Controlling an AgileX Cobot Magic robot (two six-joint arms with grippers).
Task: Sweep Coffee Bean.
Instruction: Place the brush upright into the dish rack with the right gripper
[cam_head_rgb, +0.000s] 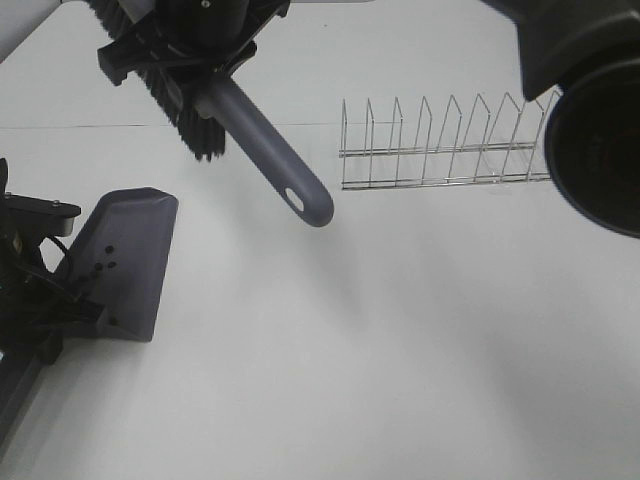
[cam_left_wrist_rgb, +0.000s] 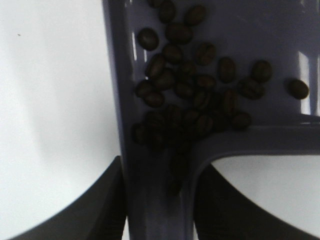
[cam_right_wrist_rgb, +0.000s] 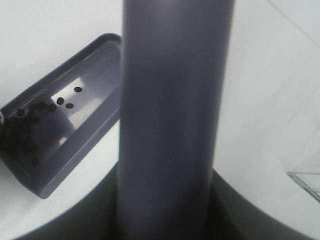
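Observation:
Several dark coffee beans (cam_left_wrist_rgb: 187, 100) lie heaped in the grey dustpan (cam_left_wrist_rgb: 260, 45) near its handle. They show as small dots in the high view (cam_head_rgb: 101, 268) and in the right wrist view (cam_right_wrist_rgb: 22, 130). My left gripper (cam_left_wrist_rgb: 159, 202) is shut on the dustpan's handle and holds the pan (cam_head_rgb: 125, 260) low at the left of the table (cam_head_rgb: 400, 350). My right gripper (cam_head_rgb: 195, 35) is shut on the brush, above and behind the pan. The brush's grey handle (cam_head_rgb: 270, 150) points down-right and its black bristles (cam_head_rgb: 185, 115) face back-left. The handle fills the middle of the right wrist view (cam_right_wrist_rgb: 172, 115).
A wire dish rack (cam_head_rgb: 440, 150) stands on the white table at the back right. A large dark arm part (cam_head_rgb: 590, 130) hangs close to the camera at the upper right. The dustpan (cam_right_wrist_rgb: 65, 130) lies left of the brush handle in the right wrist view.

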